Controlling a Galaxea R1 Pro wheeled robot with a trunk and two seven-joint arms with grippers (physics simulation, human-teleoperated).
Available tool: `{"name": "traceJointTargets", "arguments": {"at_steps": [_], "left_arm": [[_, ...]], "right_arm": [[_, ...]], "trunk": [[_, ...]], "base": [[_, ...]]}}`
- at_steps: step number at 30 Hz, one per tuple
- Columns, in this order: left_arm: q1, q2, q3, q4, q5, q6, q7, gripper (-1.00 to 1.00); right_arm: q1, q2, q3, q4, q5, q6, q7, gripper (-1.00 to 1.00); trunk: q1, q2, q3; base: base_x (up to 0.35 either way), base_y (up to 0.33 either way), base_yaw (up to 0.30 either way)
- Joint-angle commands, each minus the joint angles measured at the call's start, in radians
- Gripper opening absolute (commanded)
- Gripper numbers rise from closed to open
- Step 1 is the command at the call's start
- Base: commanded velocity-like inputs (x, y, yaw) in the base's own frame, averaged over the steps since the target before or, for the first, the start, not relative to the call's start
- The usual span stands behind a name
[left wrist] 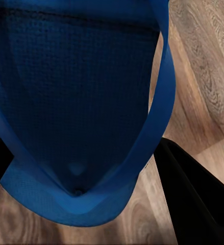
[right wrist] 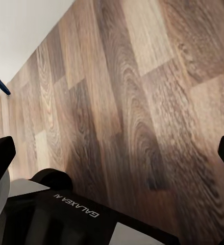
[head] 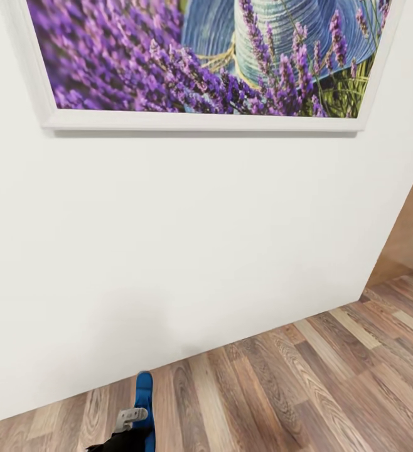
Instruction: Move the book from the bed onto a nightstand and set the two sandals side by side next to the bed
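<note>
At the left of the head view, the left gripper (head: 133, 419) was clenched on one blue sandal (head: 144, 402), carried low in front of the robot above the wood-plank floor (head: 307, 383). The sandal's long axis ran away from the robot toward the white wall (head: 187, 251), its free end nearest the wall's base. In the left wrist view the sandal (left wrist: 76, 102) hung directly ahead of the gripper, toe strap (left wrist: 160, 117) looped across the sole, with floor beneath it. The sandal was therefore already in the left arm, so the coming move appeared to turn on carrying it to the bed. Further right, a framed lavender picture (head: 200, 56) hung on the wall. The right gripper (right wrist: 112, 153) was released and empty, fingers spread over bare floor (right wrist: 142, 76).
</note>
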Motion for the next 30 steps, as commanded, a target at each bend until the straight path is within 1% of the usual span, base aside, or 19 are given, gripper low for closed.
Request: {"name": "traceJointTargets", "arguments": {"at_steps": [1, 7, 30], "left_arm": [[-0.001, 0.0, 0.008, 0.001, 0.001, 0.0, -0.007, -1.0], [-0.001, 0.0, 0.008, 0.001, 0.001, 0.0, -0.007, -1.0], [-0.001, 0.0, 0.008, 0.001, 0.001, 0.0, -0.007, -1.0]], "right_arm": [[-0.001, 0.0, -0.002, 0.0, -0.005, 0.01, 0.003, 1.0], [-0.001, 0.0, -0.003, 0.0, -0.005, 0.01, 0.003, 1.0], [-0.001, 0.0, -0.003, 0.0, -0.005, 0.01, 0.003, 1.0]], "trunk": [[0.0, 0.0, -0.001], [0.0, 0.0, -0.001], [0.0, 0.0, -0.001]], "base": [[0.182, 0.155, -0.166], [0.05, 0.043, -0.165], [0.001, 0.001, -0.167]]}}
